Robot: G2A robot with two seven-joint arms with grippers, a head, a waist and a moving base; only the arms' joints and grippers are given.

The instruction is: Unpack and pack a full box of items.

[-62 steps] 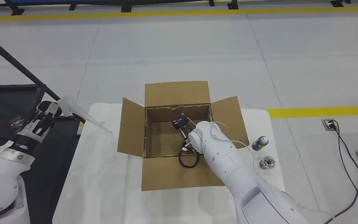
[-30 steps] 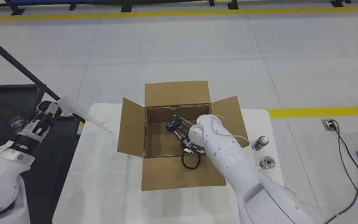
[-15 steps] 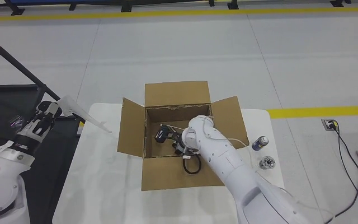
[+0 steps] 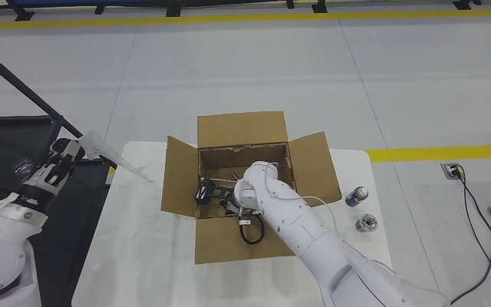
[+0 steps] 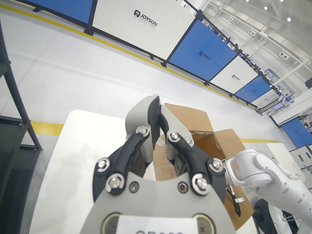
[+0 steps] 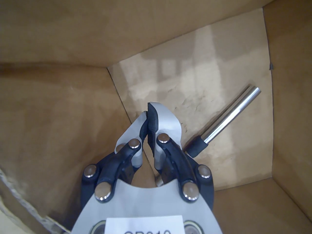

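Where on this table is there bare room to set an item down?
Widest bare patch: table between the left flap of the box and the table's left and near edges; the left gripper is off the table, left of its far corner. Right of the box, a can and a round part crowd the strip.

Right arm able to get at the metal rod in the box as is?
Probably yes. The right gripper is inside the box, and the metal rod lies bare on its floor beside it. The gripper is shut, so it must open first.
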